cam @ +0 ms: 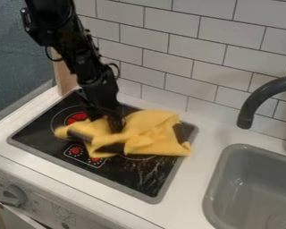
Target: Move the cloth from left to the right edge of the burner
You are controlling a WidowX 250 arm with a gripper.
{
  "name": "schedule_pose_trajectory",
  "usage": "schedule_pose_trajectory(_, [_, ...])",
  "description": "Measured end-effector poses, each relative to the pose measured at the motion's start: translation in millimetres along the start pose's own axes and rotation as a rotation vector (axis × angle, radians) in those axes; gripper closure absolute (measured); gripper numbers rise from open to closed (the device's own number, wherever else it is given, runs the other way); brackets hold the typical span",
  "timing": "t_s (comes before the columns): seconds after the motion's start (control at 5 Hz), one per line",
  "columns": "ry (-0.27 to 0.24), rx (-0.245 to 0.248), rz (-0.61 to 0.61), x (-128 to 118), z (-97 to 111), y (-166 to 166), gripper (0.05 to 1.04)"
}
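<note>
This is a kitchen, probably a toy one (its stove markings look flat, like printed graphics). A black cooktop [130,172] with a gray border, round burner outlines and red marks is set into the left part of the white surface [195,179]. Toward the right edge are a gray sink basin [241,179] and a dark curved faucet [262,96]. White brick-pattern tiles [169,51] rise behind the far edge, and a knob [14,195] sits on the front panel [47,203], below the near edge.
</note>
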State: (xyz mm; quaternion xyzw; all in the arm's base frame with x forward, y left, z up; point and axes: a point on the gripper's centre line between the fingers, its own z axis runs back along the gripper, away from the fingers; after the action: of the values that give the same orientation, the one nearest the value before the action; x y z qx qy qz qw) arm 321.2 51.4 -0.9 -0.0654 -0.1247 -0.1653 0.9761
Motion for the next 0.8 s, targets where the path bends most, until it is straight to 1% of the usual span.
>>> schedule_pose_trajectory(0.2, [-0.014,0.005,-0.059,-18,3,-12,0.085])
schedule_pose_trajectory(0.4, [-0.027,-0.008,-0.032,-24,7,-12,0.085])
schedule_pose_trajectory(0.6, [-0.027,-0.02,-0.009,-24,10,-9,0.085])
schedule_pose_trajectory(0.8, [-0.022,-0.041,0.048,-25,15,-6,0.085])
